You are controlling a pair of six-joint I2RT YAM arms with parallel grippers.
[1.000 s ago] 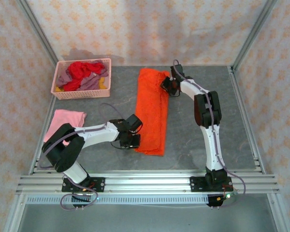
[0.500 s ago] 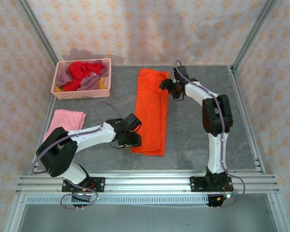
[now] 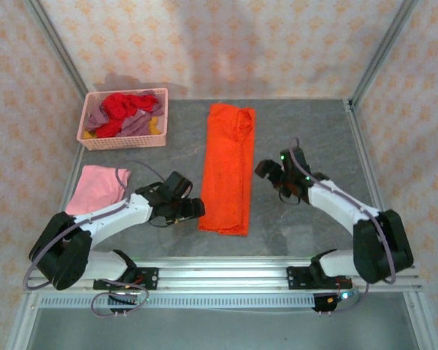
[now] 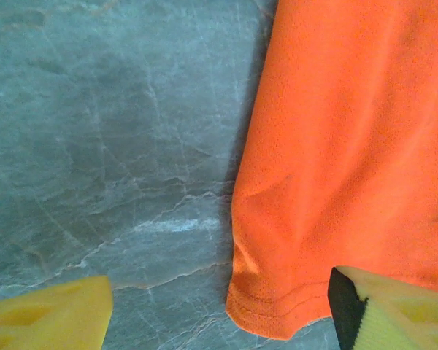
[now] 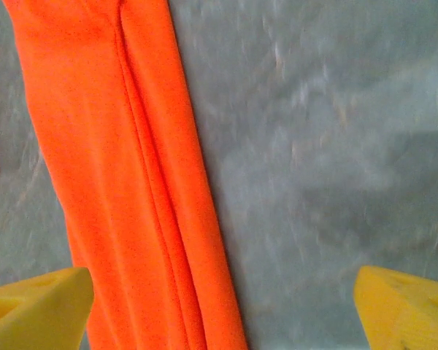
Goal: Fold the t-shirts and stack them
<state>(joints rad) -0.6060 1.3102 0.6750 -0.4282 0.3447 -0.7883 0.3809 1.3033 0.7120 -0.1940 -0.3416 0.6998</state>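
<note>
A: What is new with the grippers?
B: Both have let go. The left gripper (image 3: 196,210) and the right gripper (image 3: 264,170) now stand wide open, holding nothing, and have drawn back from the orange shirt (image 3: 228,171).
A: And the shirt?
B: It lies mid-table (image 3: 306,131), a long narrow strip. I think a crosswise fold comes next, then stacking on the pink shirt (image 3: 98,186).
</note>
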